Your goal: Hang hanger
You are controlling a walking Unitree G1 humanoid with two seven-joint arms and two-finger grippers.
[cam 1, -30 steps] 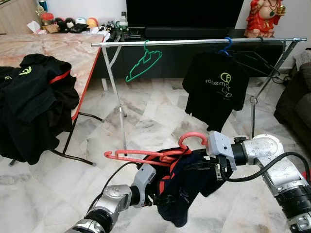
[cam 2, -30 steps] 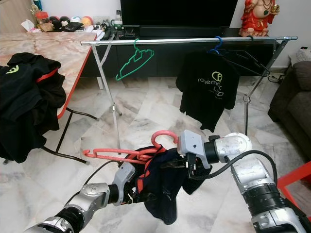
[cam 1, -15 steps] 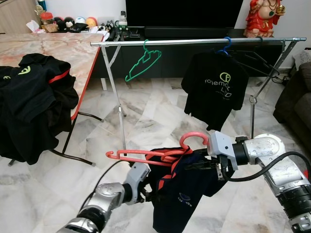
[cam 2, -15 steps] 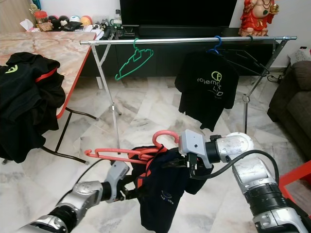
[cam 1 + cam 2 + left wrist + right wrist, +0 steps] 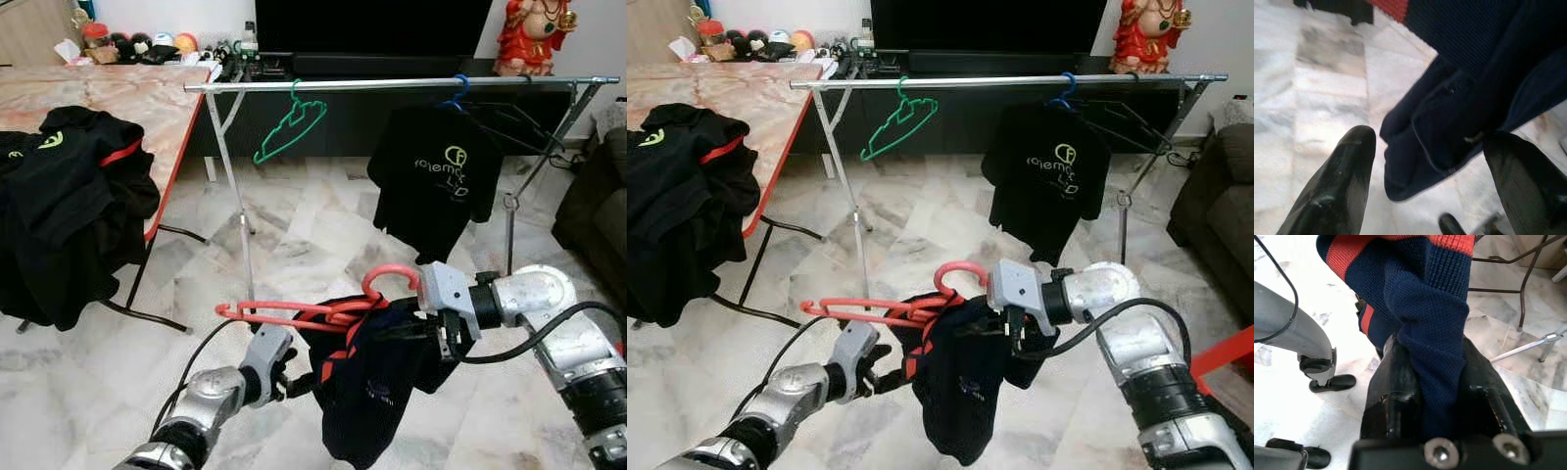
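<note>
Right gripper [image 5: 1011, 328] clamped on a navy shirt [image 5: 960, 377] draped over a red hanger [image 5: 906, 304]; left gripper [image 5: 884, 354], fingers spread, just beside the shirt's edge. Clothes rail [image 5: 1009, 82] well beyond both grippers.

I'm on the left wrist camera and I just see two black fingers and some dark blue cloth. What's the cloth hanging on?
Observer: It's a navy shirt draped over a pink hanger.
Operator: Who's holding it up?
Observer: The right gripper is shut on the navy shirt, close by the pink hanger's hook.
Operator: Where does it go?
Observer: A rail stands ahead, with a green hanger and a black shirt hanging on it.
</note>
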